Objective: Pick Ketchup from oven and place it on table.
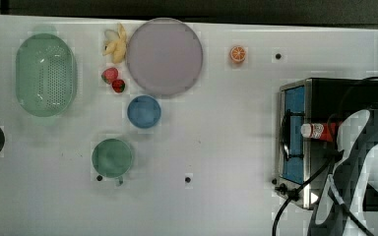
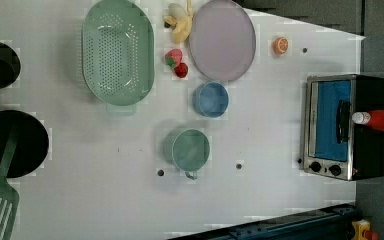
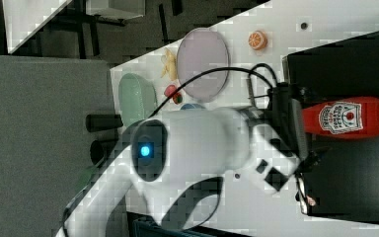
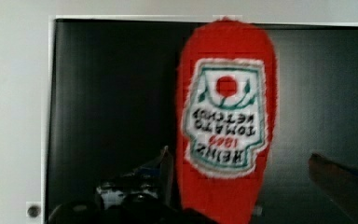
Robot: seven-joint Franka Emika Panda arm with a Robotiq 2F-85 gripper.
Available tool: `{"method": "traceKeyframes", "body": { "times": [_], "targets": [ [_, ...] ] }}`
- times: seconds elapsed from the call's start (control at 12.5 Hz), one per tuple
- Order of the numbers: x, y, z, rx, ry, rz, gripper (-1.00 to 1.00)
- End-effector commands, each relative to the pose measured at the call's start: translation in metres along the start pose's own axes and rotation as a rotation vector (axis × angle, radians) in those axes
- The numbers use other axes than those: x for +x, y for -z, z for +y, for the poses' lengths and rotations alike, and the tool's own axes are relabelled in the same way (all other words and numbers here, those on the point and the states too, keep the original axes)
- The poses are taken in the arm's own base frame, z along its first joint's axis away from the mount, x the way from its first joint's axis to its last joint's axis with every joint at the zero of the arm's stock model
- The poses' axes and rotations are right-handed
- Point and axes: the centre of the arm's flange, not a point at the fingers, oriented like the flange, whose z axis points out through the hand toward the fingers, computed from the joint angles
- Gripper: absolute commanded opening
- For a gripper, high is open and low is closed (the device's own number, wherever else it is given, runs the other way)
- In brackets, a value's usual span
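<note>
Red bottle: the Ketchup (image 4: 226, 121) is lying flat on the black roof of the oven (image 2: 370, 130), not inside it. White cap pokes out over the front edge above the glass door, which looks closed.

Long axis: runs front to back across the oven roof, cap toward the door side, base toward the back. In the top view that's cap to the top view's left.

Gripper: the gripper (image 4: 242, 172) is over the bottle with its fingers spread wide apart, one on each side of the red body, nothing clamped yet. Whether a pad is already touching plastic, can't tell.

Relation that matters: the bottle sits right between the fingers and they straddle it across its width, so closing should pinch the sides, not the ends. I'd say the grab point is around the label or a bit lower.

Arm: comes in from behind the oven and covers the bottle's rear part in the top view.

Drop zone: the table (image 1: 216, 147) has plenty of bare white in front of the oven.

Step, my guess: lined up for the pinch, then lift.
</note>
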Motion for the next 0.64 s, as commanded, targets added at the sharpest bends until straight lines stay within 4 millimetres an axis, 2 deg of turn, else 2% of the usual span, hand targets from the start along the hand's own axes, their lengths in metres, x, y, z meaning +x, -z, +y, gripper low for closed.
{"method": "traceKeyframes", "body": {
  "times": [0.08, 0.56, 0.64],
  "targets": [
    [0.017, -0.019, -0.002, -0.004, -0.026, 0.022, 1.00],
    [0.014, -0.045, -0.007, 0.000, -0.058, -0.007, 1.00],
    [0.014, -0.044, -0.007, 0.001, -0.058, -0.007, 0.90]
  ]
}}
